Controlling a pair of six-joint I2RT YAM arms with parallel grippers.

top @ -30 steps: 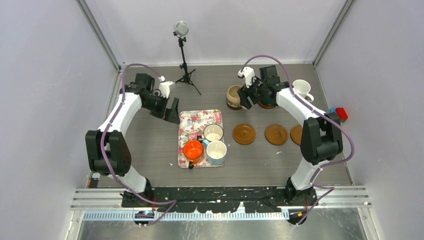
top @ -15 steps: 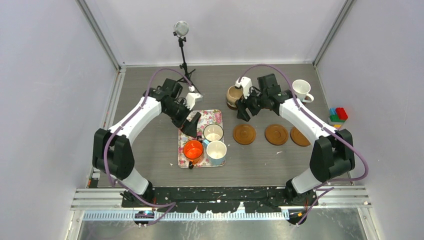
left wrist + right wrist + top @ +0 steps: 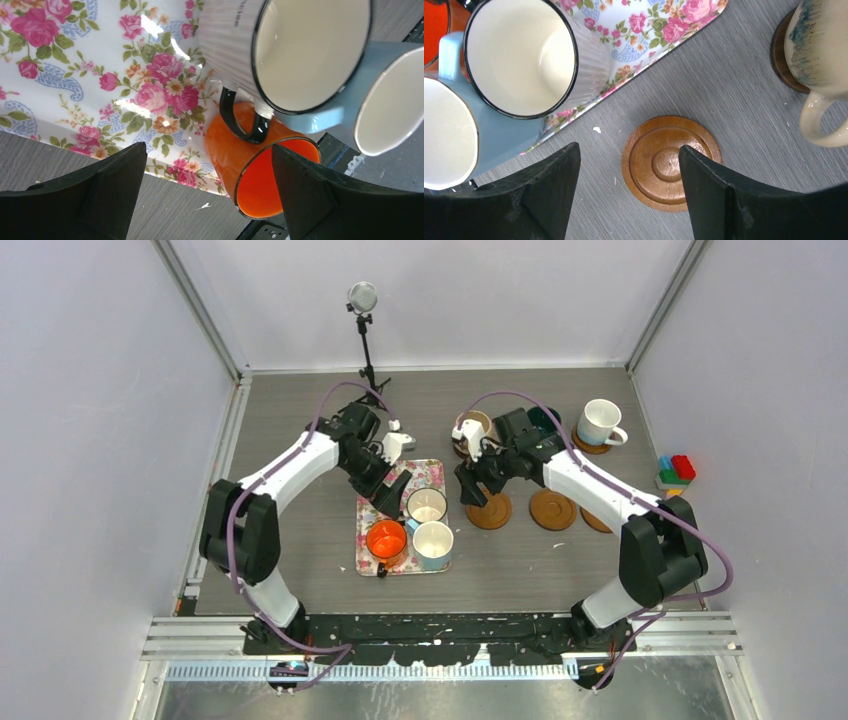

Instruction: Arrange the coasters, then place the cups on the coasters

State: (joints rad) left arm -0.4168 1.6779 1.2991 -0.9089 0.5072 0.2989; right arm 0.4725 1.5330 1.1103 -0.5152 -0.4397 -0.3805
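Cups (image 3: 310, 50) crowd the tray (image 3: 75, 65) corner — left gripper (image 3: 208, 147) and right gripper (image 3: 629, 146) both gape empty, right apparently above a coaster (image 3: 669, 162).

Orange mug (image 3: 234, 159) on floral tray (image 3: 100, 75)

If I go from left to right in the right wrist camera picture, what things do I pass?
light blue cup → white ribbed cup → wooden coaster → beige cup
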